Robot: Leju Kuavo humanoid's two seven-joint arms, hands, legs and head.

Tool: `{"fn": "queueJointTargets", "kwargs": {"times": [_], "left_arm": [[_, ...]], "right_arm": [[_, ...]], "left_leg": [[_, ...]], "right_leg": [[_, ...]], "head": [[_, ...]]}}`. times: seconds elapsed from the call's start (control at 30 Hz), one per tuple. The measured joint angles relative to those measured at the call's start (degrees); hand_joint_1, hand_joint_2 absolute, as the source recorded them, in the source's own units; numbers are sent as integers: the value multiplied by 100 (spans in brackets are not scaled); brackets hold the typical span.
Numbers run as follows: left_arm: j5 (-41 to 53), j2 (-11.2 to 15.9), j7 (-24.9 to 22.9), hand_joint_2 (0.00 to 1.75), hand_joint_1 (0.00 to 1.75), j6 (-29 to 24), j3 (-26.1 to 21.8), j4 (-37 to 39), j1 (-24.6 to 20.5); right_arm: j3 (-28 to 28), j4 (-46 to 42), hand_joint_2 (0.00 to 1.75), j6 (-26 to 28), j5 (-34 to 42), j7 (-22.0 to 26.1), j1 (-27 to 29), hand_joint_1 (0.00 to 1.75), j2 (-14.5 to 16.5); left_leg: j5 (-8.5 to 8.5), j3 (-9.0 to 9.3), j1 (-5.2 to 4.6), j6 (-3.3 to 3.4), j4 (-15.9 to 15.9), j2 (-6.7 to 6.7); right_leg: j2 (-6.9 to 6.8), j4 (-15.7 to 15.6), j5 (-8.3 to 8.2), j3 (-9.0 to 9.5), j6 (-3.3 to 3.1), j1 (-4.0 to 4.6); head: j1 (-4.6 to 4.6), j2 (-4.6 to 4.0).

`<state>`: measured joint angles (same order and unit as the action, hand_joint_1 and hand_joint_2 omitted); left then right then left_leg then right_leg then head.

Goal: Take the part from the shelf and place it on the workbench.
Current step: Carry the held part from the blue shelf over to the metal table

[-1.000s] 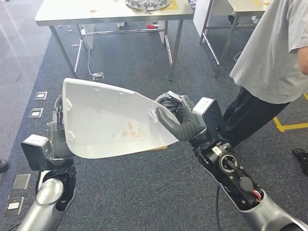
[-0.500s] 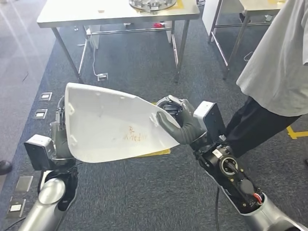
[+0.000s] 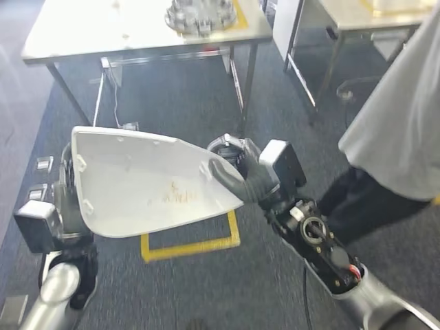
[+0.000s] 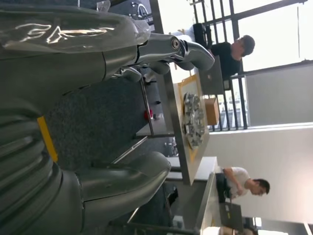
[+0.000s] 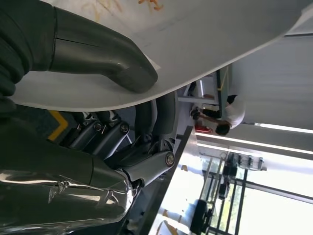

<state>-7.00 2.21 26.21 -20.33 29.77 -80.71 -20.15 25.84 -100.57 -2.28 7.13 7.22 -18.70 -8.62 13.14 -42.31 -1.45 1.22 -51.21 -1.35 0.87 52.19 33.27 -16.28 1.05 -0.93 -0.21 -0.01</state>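
Holding the white part (image 3: 140, 185) in the air between us, our left hand (image 3: 70, 196) grips its wide end and our right hand (image 3: 244, 175) its narrow tip, short of the worktop (image 3: 78, 34).

You have 1 white part (image 3: 140, 182) between 2 hands, left (image 3: 70, 199) and right (image 3: 244, 175). There are 2 tables, the near one (image 3: 78, 34) and a second (image 3: 353, 10), and 1 round metal fixture (image 3: 199, 14).

White part (image 3: 145, 185) with orange scribble; yellow floor tape (image 3: 192, 246).
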Motion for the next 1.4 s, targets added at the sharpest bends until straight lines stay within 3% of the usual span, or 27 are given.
{"fn": "queueJointTargets", "kwargs": {"times": [0.07, 0.1, 0.17, 0.23, 0.27, 0.3, 0.37, 0.4, 0.43, 0.5, 0.53, 0.6, 0.63, 0.7, 0.73, 0.77, 0.8, 0.87, 0.9, 0.93, 1.07, 1.17, 1.23, 1.27, 1.3, 1.37, 1.4], "left_arm": [[0, -5, 6, 175, 0, 0, -1, 3, -5], [0, -5, 7, 175, 0, 1, -1, 8, 8], [-1, -6, 6, 175, 0, 3, -1, 17, 24], [-1, -7, 6, 175, 0, 6, -1, 22, 32], [-2, -7, 6, 175, 0, 7, -1, 25, 35], [-2, -7, 6, 175, 0, 7, -1, 27, 41], [-8, -7, 5, 175, 0, 7, -1, 55, 66], [-15, -5, 1, 175, 0, 7, 0, 69, 79], [-22, -5, -3, 175, 0, 7, 0, 77, 84], [-29, -7, -14, 175, 0, 7, 0, 62, 59], [-26, -9, -16, 175, 0, 9, -1, 53, 44], [-21, -7, -21, 175, 0, 13, -1, 50, 37], [-18, -4, -24, 175, 0, 13, 0, 54, 46], [-8, 2, -31, 175, 0, 6, 0, 60, 63], [-3, 4, -34, 175, 0, 0, 0, 62, 67], [4, 4, -37, 175, 0, -8, -1, 63, 67], [8, 5, -40, 175, 0, -16, -1, 64, 66], [16, 6, -47, 175, 0, -29, -1, 65, 60], [17, 6, -54, 175, 0, -34, -1, 65, 56], [19, 7, -60, 175, 0, -36, -1, 63, 48], [20, -1, -79, 175, 0, -23, -1, 54, 7], [3, -11, -114, 175, 0, 13, -1, 54, -8], [-3, -15, -124, 175, 0, 33, 0, 54, -3], [-4, -16, -126, 175, 0, 41, 0, 54, -1], [-4, -17, -128, 175, 0, 47, 0, 54, 0], [-7, -20, -129, 175, 0, 51, -1, 54, -7], [-8, -21, -131, 175, 0, 54, -1, 54, -13]], "right_arm": [[-8, 3, 175, 3, 11, 6, -16, 175, 1], [-9, 9, 175, 2, 18, 6, -1, 175, 1], [-7, 22, 175, -1, 25, 4, 37, 175, 1], [-7, 30, 175, -1, 26, 4, 62, 175, 1], [-8, 34, 175, 0, 26, 4, 72, 175, 1], [-9, 39, 175, 1, 28, 4, 85, 175, 1], [-7, 82, 175, 2, 44, 4, 134, 175, -2], [-3, 102, 175, 2, 58, -1, 153, 175, -4], [0, 112, 175, 2, 72, -3, 144, 175, -5], [-1, 82, 175, 4, 90, 1, 58, 175, -7], [-6, 67, 175, 8, 93, 10, 10, 175, -7], [-9, 61, 175, 11, 98, 17, -20, 175, -8], [-6, 62, 175, 10, 100, 16, -17, 175, -8], [1, 65, 175, 6, 100, 14, -6, 175, -8], [2, 67, 175, 7, 100, 14, -2, 175, -8], [2, 71, 175, 9, 101, 15, 0, 175, -8], [2, 75, 175, 10, 103, 15, 2, 175, -8], [3, 80, 175, 10, 107, 14, 6, 175, -8], [4, 80, 175, 10, 108, 15, 3, 175, -8], [4, 79, 175, 8, 108, 14, 0, 175, -8], [-9, 64, 175, 4, 109, 21, -32, 175, -8], [-38, 61, 175, 10, 120, 26, -30, 175, -8], [-46, 62, 175, 11, 124, 25, -17, 175, -8], [-48, 62, 175, 12, 124, 25, -14, 175, -8], [-53, 62, 175, 13, 124, 25, -14, 175, -8], [-68, 61, 175, 14, 124, 25, -18, 175, -8], [-74, 61, 175, 14, 124, 26, -24, 175, -8]], "left_leg": [[200, 278, 12, 40, 14, -9], [315, 425, 15, 61, 24, -14], [585, 733, 6, 96, 27, -18], [882, 1106, -16, 112, 32, -42], [1038, 1318, -35, 118, 35, -56], [1195, 1525, -52, 123, 37, -64], [1493, 1842, -81, 118, -16, -89], [1619, 1915, -83, 96, -62, -109], [1709, 1939, -67, 67, -121, -122], [1690, 1807, -33, 9, -395, -124], [1565, 1629, -23, -23, -690, -95], [1374, 1037, -1, -119, -1500, -24], [1429, 703, 29, -178, -1850, 13], [1854, 187, 110, -268, -2133, 56], [2017, 44, 141, -297, -2055, 74], [2019, -20, 163, -314, -1836, 90], [1823, -7, 174, -316, -1488, 102], [1004, 139, 169, -272, -625, 112], [656, 210, 157, -229, -336, 112], [431, 253, 142, -182, -180, 104], [408, 395, 158, -22, -146, 85], [482, 506, 169, 65, -125, 88], [537, 543, 166, 79, -134, 82], [569, 568, 165, 77, -145, 77], [608, 603, 166, 70, -159, 70], [686, 677, 156, 38, -201, 57], [718, 696, 145, 14, -228, 50]], "right_leg": [[-28, 760, -193, -386, 1, 18], [-43, 1201, -150, -705, -19, 38], [-46, 1746, 271, -1333, -51, 86], [-42, 1719, 736, -1822, -59, 107], [-38, 1525, 735, -2003, -69, 107], [-28, 1218, 401, -2146, -90, 104], [5, 486, -933, -2358, -141, 115], [19, 270, -1492, -2391, -169, 131], [25, 195, -1775, -2401, -197, 157], [18, 268, -1698, -2330, -260, 187], [12, 250, -1634, -2289, -288, 183], [3, 167, -1529, -2154, -318, 145], [-2, 144, -1466, -2084, -319, 136], [-6, 134, -1318, -1928, -306, 116], [-5, 137, -1236, -1837, -296, 106], [-4, 141, -1153, -1737, -284, 93], [-2, 144, -1071, -1636, -271, 81], [7, 159, -920, -1472, -226, 68], [19, 169, -855, -1424, -191, 71], [30, 177, -792, -1389, -153, 74], [12, 286, -538, -1326, -10, 74], [-24, 1329, -20, -1805, 52, 65], [-26, 1935, 119, -2166, 84, 50], [-30, 1916, 11, -2200, 94, 40], [-36, 1664, -198, -2118, 98, 30], [-44, 825, -653, -1761, 80, 26], [-41, 488, -766, -1593, 59, 29]], "head": [[61, 0], [96, 0], [139, 0], [191, 0], [219, 1], [249, 0], [251, 0], [231, -1], [202, -1], [199, 0], [215, 1], [224, 1], [211, 0], [179, 0], [167, 1], [150, 0], [130, 0], [72, 0], [49, 0], [35, 0], [49, 1], [153, 0], [208, 1], [231, 0], [260, 0], [323, 0], [345, 1]]}}
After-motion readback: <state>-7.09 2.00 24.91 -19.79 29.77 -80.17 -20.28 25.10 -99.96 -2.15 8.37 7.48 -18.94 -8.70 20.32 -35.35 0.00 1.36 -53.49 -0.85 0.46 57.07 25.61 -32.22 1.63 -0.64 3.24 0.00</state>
